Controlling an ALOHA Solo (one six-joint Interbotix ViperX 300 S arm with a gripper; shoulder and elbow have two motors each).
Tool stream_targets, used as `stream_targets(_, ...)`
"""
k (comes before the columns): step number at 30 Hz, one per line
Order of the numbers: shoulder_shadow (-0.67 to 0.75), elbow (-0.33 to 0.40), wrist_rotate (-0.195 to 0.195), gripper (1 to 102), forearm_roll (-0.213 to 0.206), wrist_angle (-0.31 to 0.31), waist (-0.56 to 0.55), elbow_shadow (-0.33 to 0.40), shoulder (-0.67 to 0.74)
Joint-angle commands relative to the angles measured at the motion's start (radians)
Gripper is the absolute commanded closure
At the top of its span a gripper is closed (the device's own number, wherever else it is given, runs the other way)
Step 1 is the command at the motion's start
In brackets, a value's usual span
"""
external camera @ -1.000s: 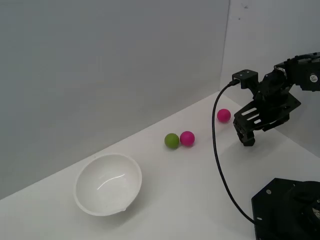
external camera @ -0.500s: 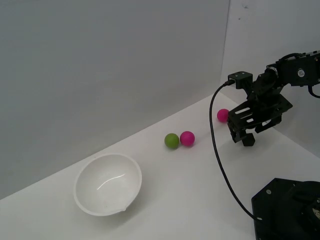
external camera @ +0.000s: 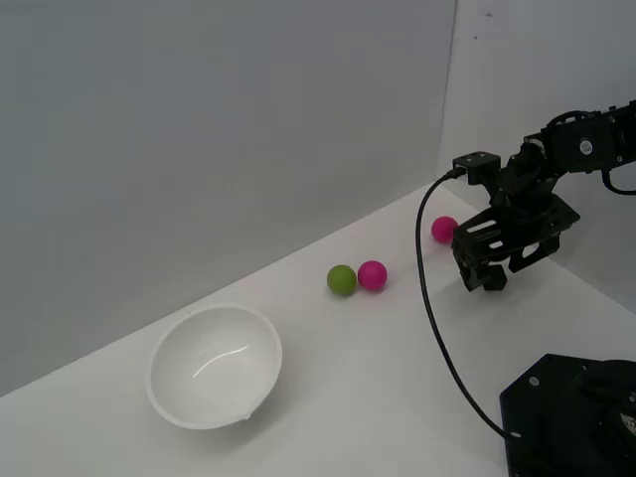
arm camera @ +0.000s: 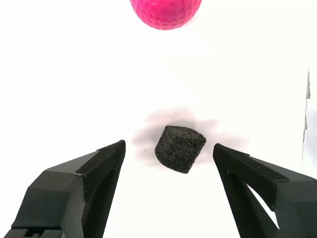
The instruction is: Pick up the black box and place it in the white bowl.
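Gripper [arm camera: 169,153] spread wide, straddling without touching the black box [arm camera: 180,148] on the table at right of the exterior frame, apparently to close on it; white bowl [external camera: 215,365] lower left.

Matte black box [arm camera: 180,148], black hand [arm camera: 169,154], glossy white bowl [external camera: 215,366], two magenta balls [external camera: 372,274], one green ball [external camera: 341,279]

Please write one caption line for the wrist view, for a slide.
Open pincer above the white table, its fingers apart on either side of the black box; a pink ball lies beyond.
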Motion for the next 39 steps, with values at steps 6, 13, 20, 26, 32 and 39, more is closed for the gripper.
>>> stream_targets(6, 0.012, -0.011, 0.009, 6, 0.012, 0.015, 0.025, -0.011, 0.005)
stream_targets(13, 0.020, -0.009, 0.009, 56, 0.025, 0.020, 0.025, -0.011, 0.011)
stream_targets(20, 0.046, -0.009, 0.009, 101, 0.035, 0.017, 0.025, -0.012, 0.038)
stream_targets(26, 0.063, -0.009, 0.009, 100, 0.043, 0.018, 0.025, -0.011, 0.055)
stream_targets(32, 0.100, -0.011, 0.009, 100, 0.043, 0.023, 0.025, -0.012, 0.092)
stream_targets(39, 0.192, -0.023, 0.009, 100, 0.044, 0.067, 0.025, -0.026, 0.183)
